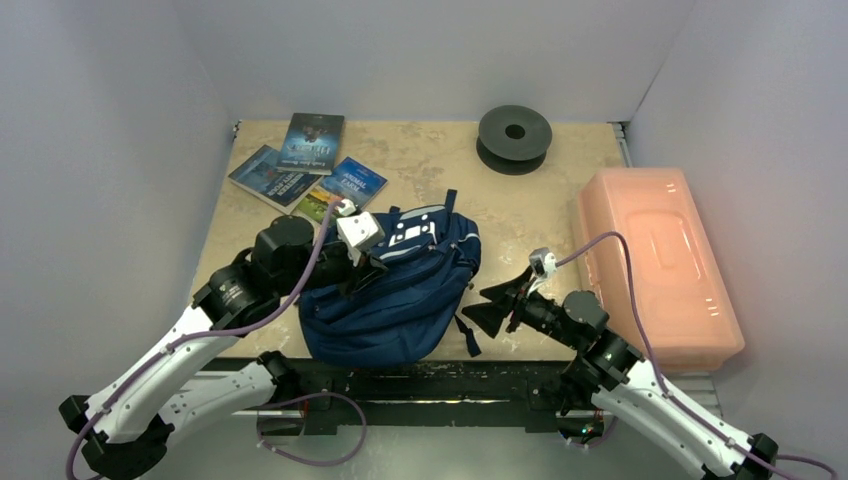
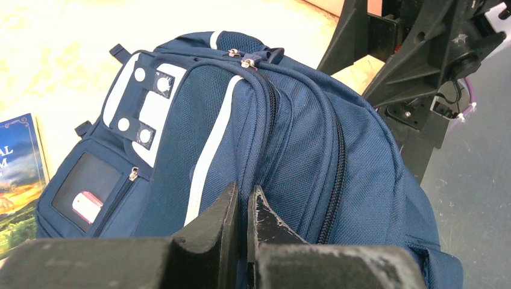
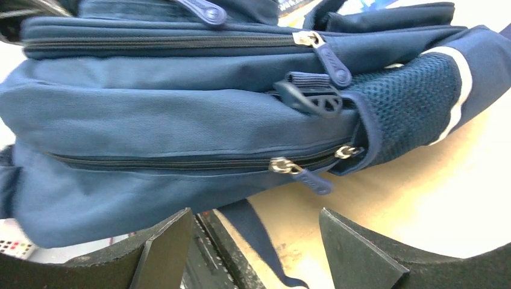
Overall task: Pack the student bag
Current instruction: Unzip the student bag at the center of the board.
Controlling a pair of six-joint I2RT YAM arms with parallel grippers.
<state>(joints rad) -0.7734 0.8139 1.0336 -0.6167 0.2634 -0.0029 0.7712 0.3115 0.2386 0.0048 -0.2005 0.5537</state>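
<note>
- The left gripper [image 2: 244,194] is showing its matte black, wedge-shaped jaws pressed almost together, with only a thin slit between them. The tips are bearing on the student bag [image 2: 301,144] at a ridge of coarse navy weave. I cannot tell whether any fabric is pinched.
- The right gripper [image 3: 254,214] is standing wide with nothing between its angular black jaws. It is facing the bag's side from 3 o'clock, apart from it.
- In front of those jaws, two closed zips are running along the padded side. A metal zip slider [image 3: 280,164] is hanging at the lower one, and a mesh side pocket [image 3: 410,102] is bulging at the right.
- From the left wrist, white trim patches [image 2: 144,102] with round studs are crossing the front pocket, above a clear window pocket [image 2: 87,189].
- The soft, slumped bag is lying at about 6 o'clock on the mottled beige table [image 1: 440,170], near the front edge.
- Glossy paperback books [image 1: 312,140] are lying fanned at 11 o'clock.
- A black round spool [image 1: 514,135] is sitting at 1 o'clock.
- A pink translucent plastic box [image 1: 655,260], rounded and lidded, is occupying 3 o'clock.
</note>
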